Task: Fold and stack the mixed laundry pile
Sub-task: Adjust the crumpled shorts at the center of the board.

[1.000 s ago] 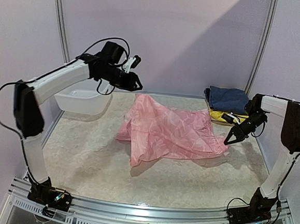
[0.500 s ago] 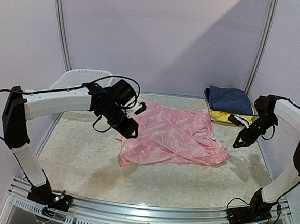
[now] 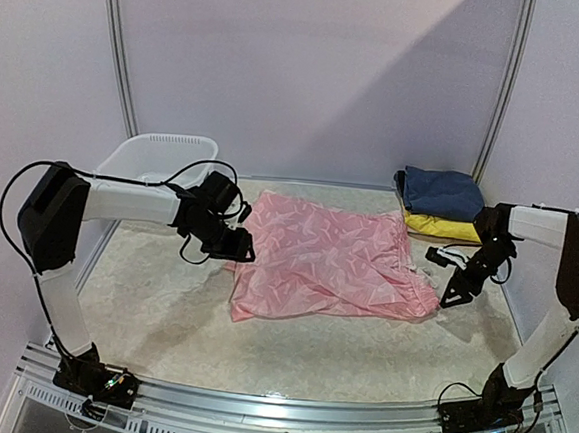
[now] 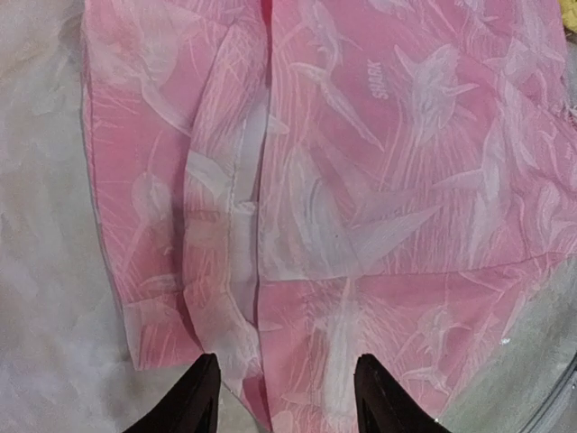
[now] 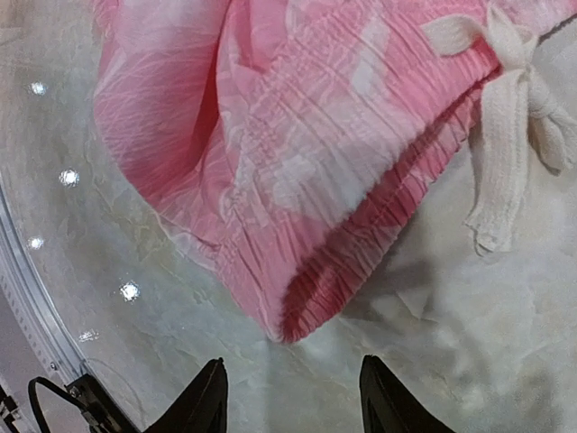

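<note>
A pink crinkly garment (image 3: 326, 265) lies spread on the table's middle. It fills the left wrist view (image 4: 361, 180), and its elastic waistband corner (image 5: 334, 271) with a white drawstring (image 5: 514, 171) shows in the right wrist view. My left gripper (image 3: 239, 251) is open at the garment's left edge, with nothing between its fingertips (image 4: 281, 397). My right gripper (image 3: 451, 294) is open and empty just right of the waistband corner (image 5: 293, 397). A folded navy garment (image 3: 442, 191) lies on a yellow one (image 3: 439, 226) at the back right.
A white plastic basket (image 3: 158, 161) stands at the back left, behind the left arm. The table (image 3: 309, 348) has a pale mottled cover. Metal rails run along the near edge (image 3: 274, 411).
The pink garment has been laid down flat. My left gripper dropped from high near the basket to the garment's left edge. My right gripper shifted slightly and lowered beside the waistband.
</note>
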Controlling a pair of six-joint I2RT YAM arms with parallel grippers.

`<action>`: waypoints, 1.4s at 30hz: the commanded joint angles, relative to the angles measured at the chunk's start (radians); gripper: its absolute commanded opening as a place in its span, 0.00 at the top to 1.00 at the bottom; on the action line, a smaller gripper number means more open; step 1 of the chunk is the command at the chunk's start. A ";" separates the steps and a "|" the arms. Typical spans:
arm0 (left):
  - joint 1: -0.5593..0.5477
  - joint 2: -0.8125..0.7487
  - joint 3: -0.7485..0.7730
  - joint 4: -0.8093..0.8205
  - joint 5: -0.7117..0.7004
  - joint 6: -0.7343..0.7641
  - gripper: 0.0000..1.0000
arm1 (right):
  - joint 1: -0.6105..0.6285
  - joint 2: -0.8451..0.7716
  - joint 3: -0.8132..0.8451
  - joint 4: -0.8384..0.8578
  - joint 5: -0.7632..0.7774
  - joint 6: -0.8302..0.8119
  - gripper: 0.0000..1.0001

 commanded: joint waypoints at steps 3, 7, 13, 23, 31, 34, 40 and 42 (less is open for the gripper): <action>0.028 0.063 0.002 0.127 0.102 -0.057 0.48 | 0.004 0.108 0.053 -0.020 -0.136 0.047 0.48; 0.033 0.090 0.010 0.149 0.112 -0.064 0.48 | 0.004 0.157 0.072 -0.037 -0.189 0.046 0.48; 0.035 0.135 0.037 0.122 0.095 -0.055 0.49 | 0.004 0.186 0.075 -0.043 -0.204 0.046 0.50; 0.036 0.204 0.077 0.193 0.228 -0.067 0.61 | 0.004 0.255 0.079 -0.060 -0.228 0.037 0.79; 0.036 0.145 0.057 0.246 0.243 -0.070 1.00 | 0.003 0.247 0.094 -0.102 -0.244 0.035 0.95; 0.036 0.089 0.031 0.263 0.240 -0.071 1.00 | 0.003 0.231 0.094 -0.109 -0.243 0.035 0.95; 0.036 -0.062 -0.073 0.258 0.217 -0.063 1.00 | -0.013 0.208 0.104 -0.138 -0.271 0.033 0.95; 0.035 -0.148 -0.134 0.264 0.205 -0.063 1.00 | -0.023 0.199 0.105 -0.158 -0.288 0.028 0.95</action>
